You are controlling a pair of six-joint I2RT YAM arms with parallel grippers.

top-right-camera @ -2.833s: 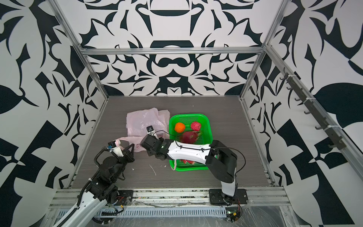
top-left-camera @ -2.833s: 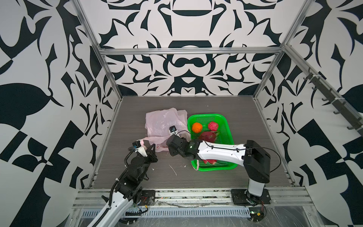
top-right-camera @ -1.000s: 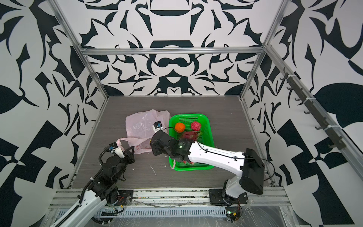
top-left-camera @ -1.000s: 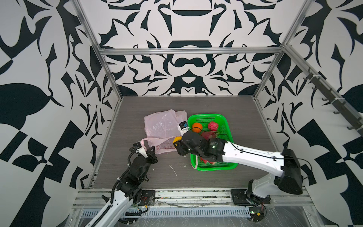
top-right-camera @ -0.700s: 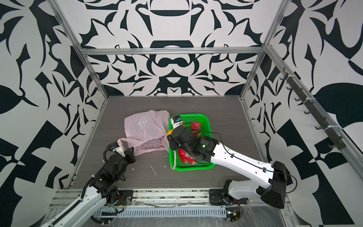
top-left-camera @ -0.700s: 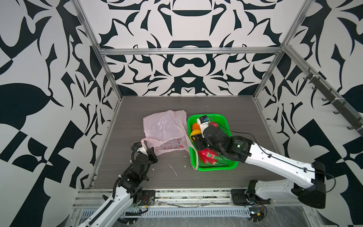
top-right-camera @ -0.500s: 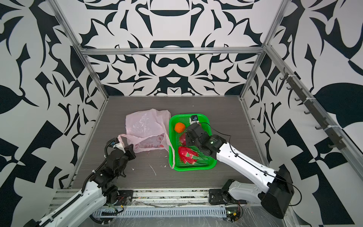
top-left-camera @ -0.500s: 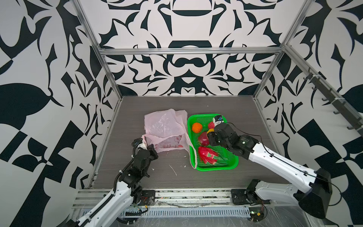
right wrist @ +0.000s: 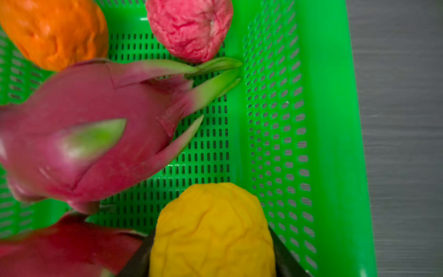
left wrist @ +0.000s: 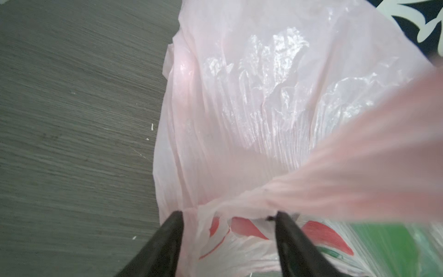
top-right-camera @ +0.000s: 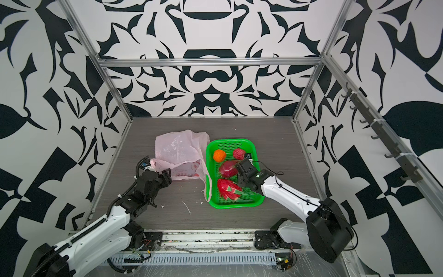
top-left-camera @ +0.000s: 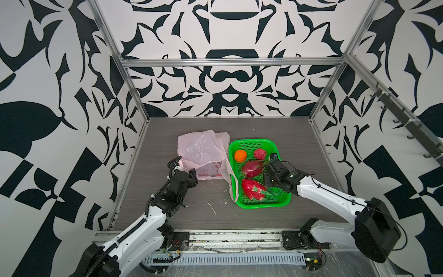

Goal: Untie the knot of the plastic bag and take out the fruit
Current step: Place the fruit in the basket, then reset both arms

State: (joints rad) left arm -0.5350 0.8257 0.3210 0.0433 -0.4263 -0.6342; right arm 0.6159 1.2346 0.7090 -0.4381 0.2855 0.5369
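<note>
The yellow-orange ball (right wrist: pixel 213 230), close to the green basket's (right wrist: pixel 330 144) side wall, sits squarely between the right arm's fingers (right wrist: pixel 139 259); gripped or freed, impossible to tell. The left arm's fingers (left wrist: pixel 165 242) gape wide at the pink plastic bag (top-left-camera: pixel 201 148) slumped beside the basket.

Black-and-white patterned walls (top-left-camera: pixel 227 79) enclose a grey wood-grain floor (top-left-camera: pixel 263 129).

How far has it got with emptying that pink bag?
Nearly finished. Done: the plastic bag lies slack, unknotted; four fruits rest in the green basket. In hand: the yellow fruit sits between the right jaws, in the basket. Remaining: letting go, if not already.
</note>
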